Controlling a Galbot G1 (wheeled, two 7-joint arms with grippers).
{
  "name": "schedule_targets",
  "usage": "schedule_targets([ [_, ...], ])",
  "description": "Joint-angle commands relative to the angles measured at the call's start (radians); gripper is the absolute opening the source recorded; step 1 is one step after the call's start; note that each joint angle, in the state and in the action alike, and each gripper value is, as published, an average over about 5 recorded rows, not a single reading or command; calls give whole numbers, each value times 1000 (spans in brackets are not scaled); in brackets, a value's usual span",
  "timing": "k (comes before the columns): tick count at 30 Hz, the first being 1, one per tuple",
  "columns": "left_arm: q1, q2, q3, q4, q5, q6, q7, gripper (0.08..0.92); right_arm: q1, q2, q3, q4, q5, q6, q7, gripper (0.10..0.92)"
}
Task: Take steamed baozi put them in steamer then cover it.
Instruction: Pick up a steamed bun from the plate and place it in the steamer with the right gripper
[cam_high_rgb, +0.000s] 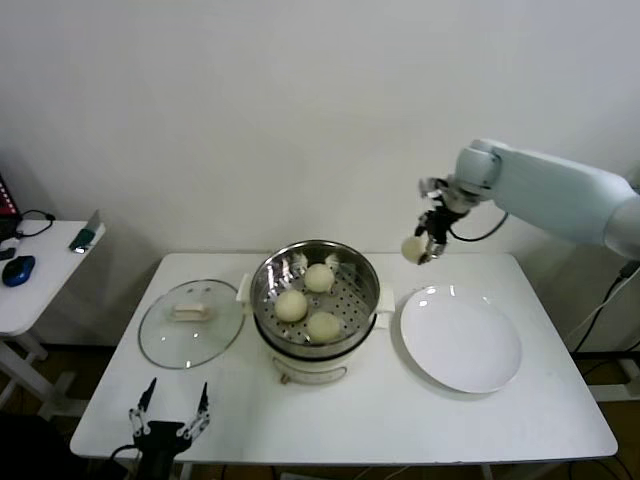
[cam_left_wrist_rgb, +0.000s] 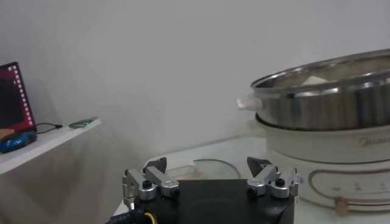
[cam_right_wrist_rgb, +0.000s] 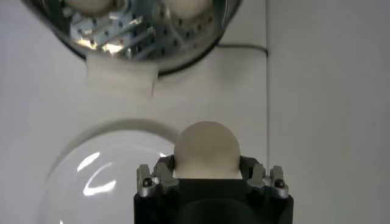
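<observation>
The steamer (cam_high_rgb: 368, 280) stands mid-table with three baozi (cam_high_rgb: 291, 305) on its perforated tray. My right gripper (cam_high_rgb: 424, 250) is shut on the fourth baozi (cam_high_rgb: 412, 247) and holds it in the air above the table's far edge, right of the steamer and above the plate's far rim. In the right wrist view the baozi (cam_right_wrist_rgb: 206, 149) sits between the jaws, with the steamer (cam_right_wrist_rgb: 131, 45) beyond. The glass cover (cam_high_rgb: 190, 322) lies flat on the table left of the steamer. My left gripper (cam_high_rgb: 170, 412) is open and empty, raised over the table's front left edge.
A flat white plate (cam_high_rgb: 460, 338) lies right of the steamer, under the right gripper's side. A white side table (cam_high_rgb: 40, 262) with a blue mouse and cables stands at the far left. The wall is close behind the table.
</observation>
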Motion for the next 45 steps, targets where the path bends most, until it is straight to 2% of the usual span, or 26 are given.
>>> schedule_targets([
  [1, 13, 6, 16, -25, -26, 3, 0, 823, 248, 232, -278, 147, 355, -71, 74, 686],
  [13, 12, 22, 14, -39, -56, 11, 1, 823, 128, 302, -264, 236, 382, -135, 212, 687],
  [32, -8, 34, -5, -23, -51, 16, 2, 823, 2, 322, -277, 165, 307, -141, 244, 690],
  [40, -15, 36, -7, -20, -52, 19, 2, 823, 13, 305, -256, 161, 305, -151, 241, 813],
  [45, -19, 37, -7, -23, -50, 23, 3, 823, 39, 272, -232, 183, 301, -147, 219, 822],
])
